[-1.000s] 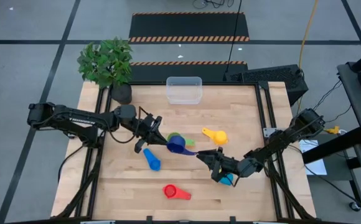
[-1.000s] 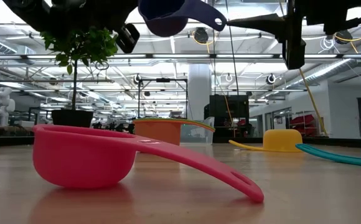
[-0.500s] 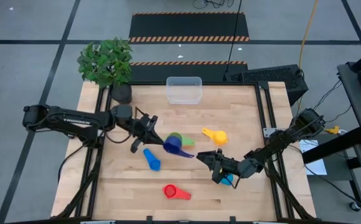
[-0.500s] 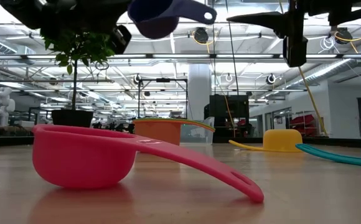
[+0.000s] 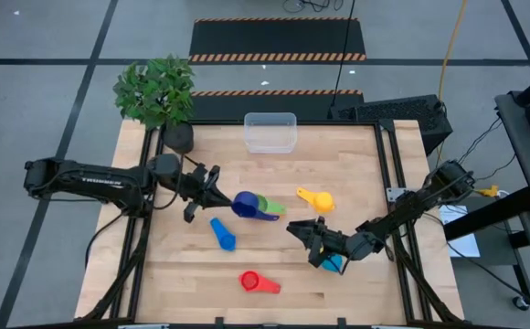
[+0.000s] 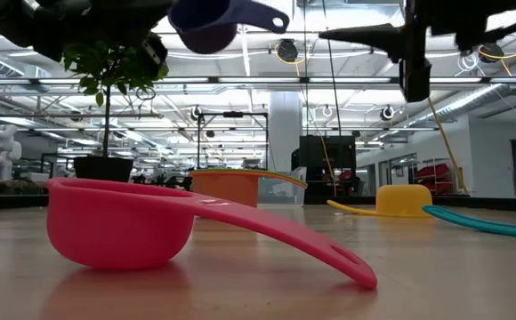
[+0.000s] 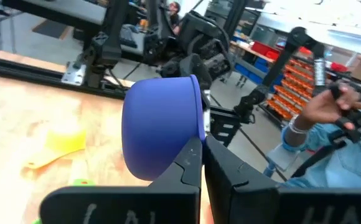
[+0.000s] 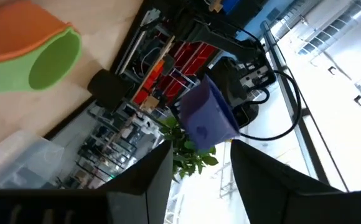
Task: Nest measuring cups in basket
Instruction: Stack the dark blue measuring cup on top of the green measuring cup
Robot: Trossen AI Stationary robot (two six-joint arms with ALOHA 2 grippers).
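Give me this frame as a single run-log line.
left gripper: shut on dark blue cup, raised off table | right gripper: open, empty, mid-table | basket: no cups inside

no readable text, labels, or numbers

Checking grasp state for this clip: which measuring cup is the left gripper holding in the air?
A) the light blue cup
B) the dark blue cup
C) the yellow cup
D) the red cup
B: the left gripper is shut on the dark blue cup, which the low view shows lifted well above the table; the red cup and yellow cup lie on the wood.
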